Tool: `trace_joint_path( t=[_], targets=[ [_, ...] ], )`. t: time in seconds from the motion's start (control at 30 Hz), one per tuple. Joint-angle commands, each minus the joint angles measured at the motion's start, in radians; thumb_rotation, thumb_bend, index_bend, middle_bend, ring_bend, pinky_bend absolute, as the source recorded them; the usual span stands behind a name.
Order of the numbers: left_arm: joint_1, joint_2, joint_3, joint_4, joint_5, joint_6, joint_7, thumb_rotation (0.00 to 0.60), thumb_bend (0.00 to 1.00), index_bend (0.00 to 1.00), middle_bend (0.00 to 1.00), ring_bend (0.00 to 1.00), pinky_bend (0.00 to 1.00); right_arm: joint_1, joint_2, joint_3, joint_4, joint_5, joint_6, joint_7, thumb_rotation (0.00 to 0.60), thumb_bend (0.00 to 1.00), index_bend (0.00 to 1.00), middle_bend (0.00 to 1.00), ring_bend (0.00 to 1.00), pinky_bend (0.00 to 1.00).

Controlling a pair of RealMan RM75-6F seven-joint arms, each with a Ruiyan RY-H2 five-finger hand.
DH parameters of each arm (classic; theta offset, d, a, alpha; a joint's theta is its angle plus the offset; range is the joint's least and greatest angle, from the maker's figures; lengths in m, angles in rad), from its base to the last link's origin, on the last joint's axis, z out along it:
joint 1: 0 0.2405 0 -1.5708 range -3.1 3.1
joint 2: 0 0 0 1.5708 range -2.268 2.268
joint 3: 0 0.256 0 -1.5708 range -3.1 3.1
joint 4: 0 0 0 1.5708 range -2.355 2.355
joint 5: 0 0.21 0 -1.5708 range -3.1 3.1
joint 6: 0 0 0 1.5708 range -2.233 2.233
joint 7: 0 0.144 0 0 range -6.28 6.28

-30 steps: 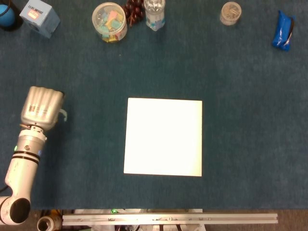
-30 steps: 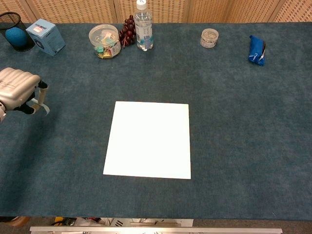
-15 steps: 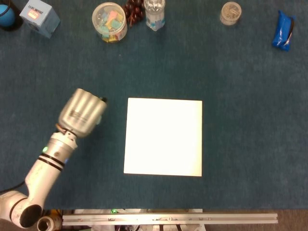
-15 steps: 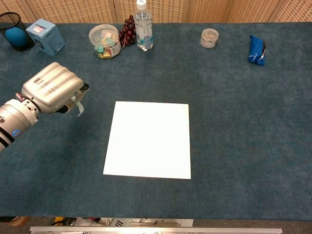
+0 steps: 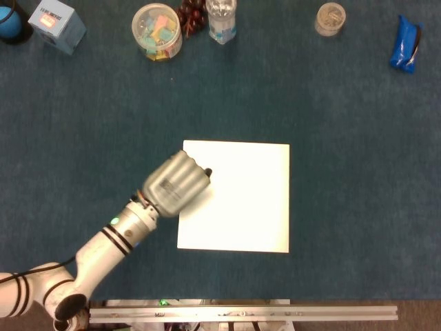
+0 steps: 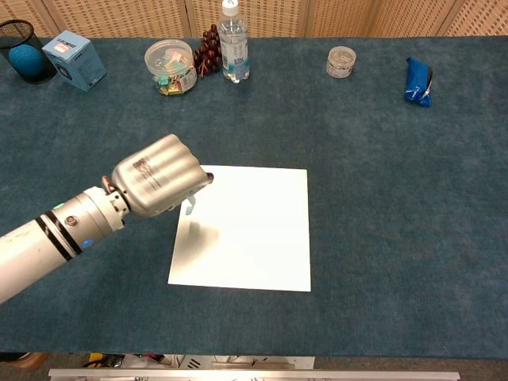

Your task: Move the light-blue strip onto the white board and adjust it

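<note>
Left hand (image 5: pixel 176 185) now over the left part of the white board (image 5: pixel 248 207); a second ago it was out over the bare desk (image 5: pixel 344 172) well to the left, half a second ago just short of the board's left edge. Steady sweep rightward and inward, forearm now stretched diagonally from the lower-left corner of the head view

Fingers curled in, knuckles up. In the chest view the light-blue strip (image 6: pixel 190 205) hangs as a pale sliver below the hand (image 6: pixel 157 184), apparently pinched underneath; the head view hides it behind the hand's back. Strip hung from the hand in the same way in both earlier chest frames, so the hold has not changed during transit. Grey shadow of hand on the board just below it suggests hand and strip are above the surface, not yet touching; cannot be certain

Judgement: carry phase about finished, strip has reached the board. Remaining: lower, release, then nudge to adjust

Right hand not seen in either view

Unchanged across all frames: board position; back row with blue box (image 5: pixel 56 24), tub of coloured clips (image 5: pixel 157 31), dark grapes (image 5: pixel 192 14), water bottle (image 5: pixel 222 19), small clear jar (image 5: pixel 331 18), blue packet (image 5: pixel 405 43)
</note>
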Motion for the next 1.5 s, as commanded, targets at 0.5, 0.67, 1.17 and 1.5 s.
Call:
trace_joint_path(
  t=[0.5,0.67,1.17,1.5],
  targets=[
    [-0.020,-0.095,-0.011,0.065,-0.020,-0.057,0.106,0.600,0.34,0.55,0.99,1.00,1.00,-0.005,0.013,0.003,-0.001,0.004,0.008,0.007,0.600,0.09,0.45,0.63,0.58,0.57],
    [-0.020,-0.106,-0.015,0.055,-0.017,-0.052,0.107,0.600,0.34,0.50,0.99,1.00,1.00,-0.009,0.017,0.001,-0.004,0.005,0.011,0.004,0.600,0.09,0.45,0.63,0.58,0.57],
    [-0.020,-0.113,-0.030,0.021,0.001,-0.031,0.089,0.600,0.33,0.35,0.99,1.00,1.00,-0.015,0.020,0.002,-0.003,0.005,0.020,0.010,0.600,0.09,0.45,0.63,0.58,0.57],
    [0.019,-0.007,-0.057,-0.068,0.015,0.066,0.014,0.600,0.33,0.33,0.96,0.98,1.00,0.000,0.025,0.003,-0.010,-0.027,0.013,0.011,0.600,0.09,0.45,0.63,0.58,0.57]
  ],
)
